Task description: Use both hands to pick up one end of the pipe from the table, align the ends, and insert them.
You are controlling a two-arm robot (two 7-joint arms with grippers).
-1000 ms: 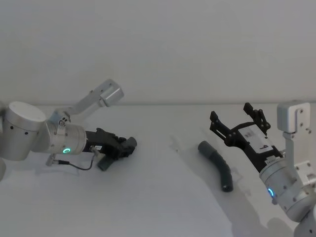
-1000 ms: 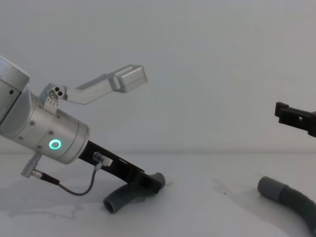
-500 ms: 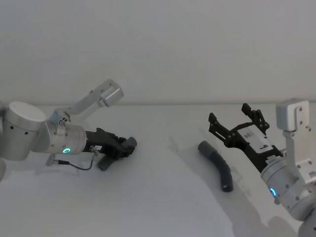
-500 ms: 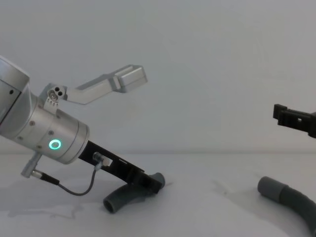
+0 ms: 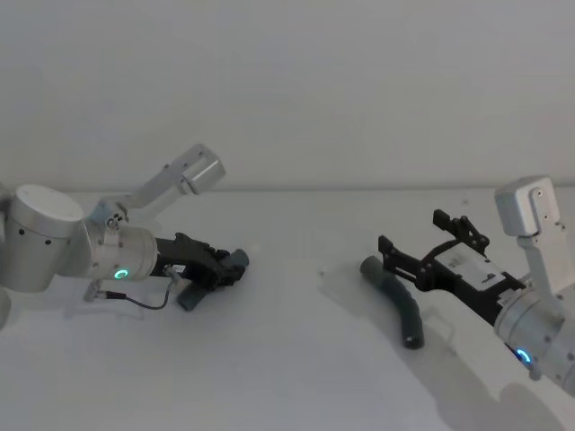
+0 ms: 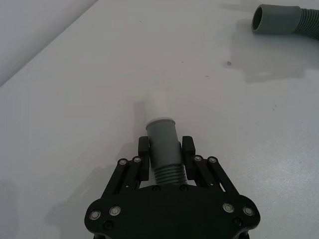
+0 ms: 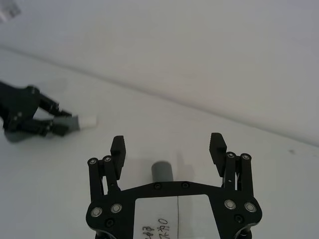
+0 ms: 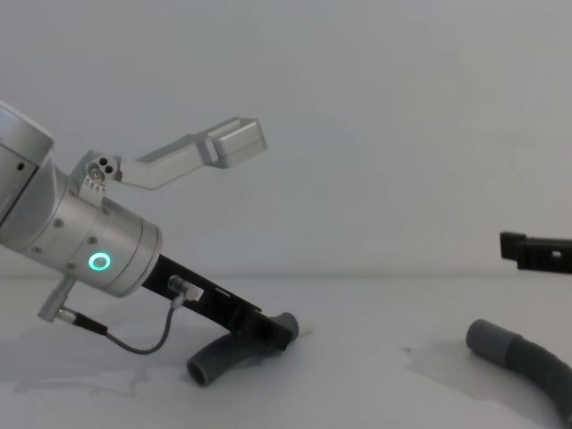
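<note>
As left pincer (image 6: 166, 148) grips short pipe (image 6: 160, 130), right pincer (image 7: 168, 144) gapes; label (image 7: 160, 218) unreadable.

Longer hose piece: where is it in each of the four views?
Head view: longer hose piece on the table, right of centre.
Chest view: the piece, lower right corner.
Left wrist view: the piece far across the table, beyond the short piece.
Right wrist view: its cuff seen between the right gripper's open fingers.
Shared landmark: the short piece clamped in the left gripper.
</note>
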